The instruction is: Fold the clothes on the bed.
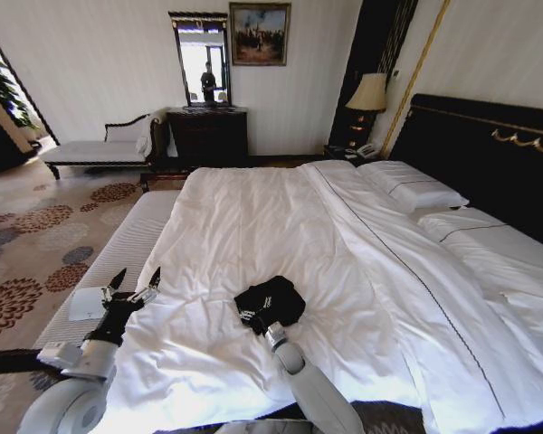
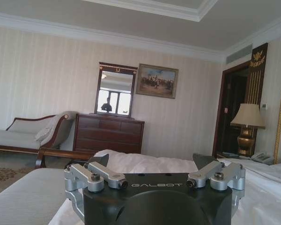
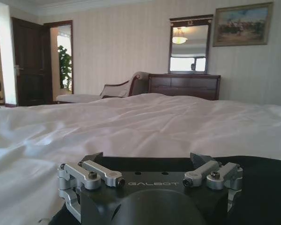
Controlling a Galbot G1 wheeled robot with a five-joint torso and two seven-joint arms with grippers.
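The clothes (image 1: 270, 303) are a small black bundle, lying on the white duvet of the bed (image 1: 253, 226) near its front edge. My right gripper (image 1: 264, 324) reaches up to the bundle's near side. In the right wrist view, that gripper (image 3: 149, 159) stands open with the black fabric (image 3: 262, 187) under and beside it. My left gripper (image 1: 136, 282) is open, its fingers spread, raised over the bed's left edge and apart from the clothes. In the left wrist view, the left gripper (image 2: 150, 161) points across the bed at the far wall.
A pale padded bench (image 1: 118, 244) runs along the bed's left side, with a white sheet of paper (image 1: 84, 304) on it. Pillows (image 1: 412, 185) and a black headboard (image 1: 489, 154) are at the right. A dark dresser (image 1: 208, 136), a chaise (image 1: 100, 149) and a lamp (image 1: 369, 95) line the far wall.
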